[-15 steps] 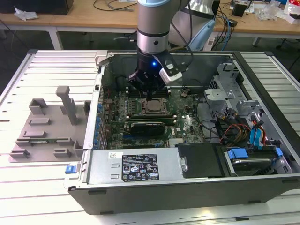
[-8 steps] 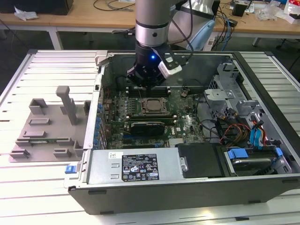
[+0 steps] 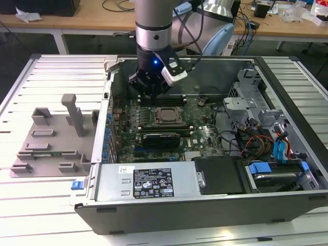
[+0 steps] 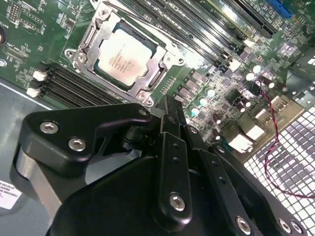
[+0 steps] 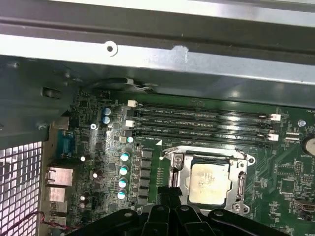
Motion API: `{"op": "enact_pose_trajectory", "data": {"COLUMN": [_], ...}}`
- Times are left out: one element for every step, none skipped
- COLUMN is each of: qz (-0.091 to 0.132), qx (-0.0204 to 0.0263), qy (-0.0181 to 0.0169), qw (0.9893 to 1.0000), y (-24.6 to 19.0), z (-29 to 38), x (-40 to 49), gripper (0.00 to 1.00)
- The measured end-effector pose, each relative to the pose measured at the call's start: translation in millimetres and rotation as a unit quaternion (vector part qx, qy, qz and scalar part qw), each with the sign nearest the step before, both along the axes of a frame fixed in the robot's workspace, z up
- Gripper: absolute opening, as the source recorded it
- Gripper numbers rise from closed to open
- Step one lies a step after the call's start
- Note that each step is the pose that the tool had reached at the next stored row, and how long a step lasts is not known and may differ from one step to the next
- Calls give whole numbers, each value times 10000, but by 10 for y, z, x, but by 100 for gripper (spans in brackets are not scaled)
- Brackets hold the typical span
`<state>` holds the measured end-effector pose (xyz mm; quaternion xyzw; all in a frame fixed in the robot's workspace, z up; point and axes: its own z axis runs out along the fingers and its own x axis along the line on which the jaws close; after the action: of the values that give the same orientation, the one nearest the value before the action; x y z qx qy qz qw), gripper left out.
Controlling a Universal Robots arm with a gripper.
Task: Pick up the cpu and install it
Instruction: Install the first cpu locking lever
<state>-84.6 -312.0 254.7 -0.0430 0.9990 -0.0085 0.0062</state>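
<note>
The cpu (image 3: 165,115), a flat square chip with a pale metal top, lies inside the dark socket frame (image 3: 165,107) on the green motherboard of the open computer case (image 3: 205,205). Both wrist views show the cpu (image 4: 123,54) (image 5: 209,183) seated flat within the metal-rimmed frame. My gripper (image 3: 152,92) hangs just above the board on the far side of the socket, over the memory slots (image 5: 202,123). Its black fingers (image 4: 170,128) meet at the tips, shut with nothing between them. The gripper (image 4: 167,101) (image 5: 166,192) is apart from the chip.
A grey plastic tray (image 3: 46,138) with upright posts lies at the exterior view's left of the case. The power supply (image 3: 154,182) lines the near wall, and drive bays with blue tabs (image 3: 261,169) and loose cables (image 3: 246,141) fill the case's right part. Benches stand behind.
</note>
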Motion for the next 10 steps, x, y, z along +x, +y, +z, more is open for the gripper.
{"op": "enact_pose_trajectory", "data": {"qz": [-1, 0, -1, -1, 0, 0, -1, -1, -2, -2], "qx": [7, 7, 7, 7, 8, 9, 20, 58, 202, 291], "qy": [-14, -16, -19, -30, -40, -51, -64, -75, -91, -99], "qw": [10000, 10000, 10000, 10000, 10000, 10000, 10000, 10000, 9998, 9995], "y": [0, 0, 0, 0, 0, 0, 0, 0, 0, 0], "z": [20, 28, 29, 30, 30, 30, 29, 28, 28, 28], "x": [-2, -2, -5, -27, -50, -79, -113, -135, -170, -186], "gripper": [11, 11, 11, 11, 11, 11, 11, 11, 11, 11]}}
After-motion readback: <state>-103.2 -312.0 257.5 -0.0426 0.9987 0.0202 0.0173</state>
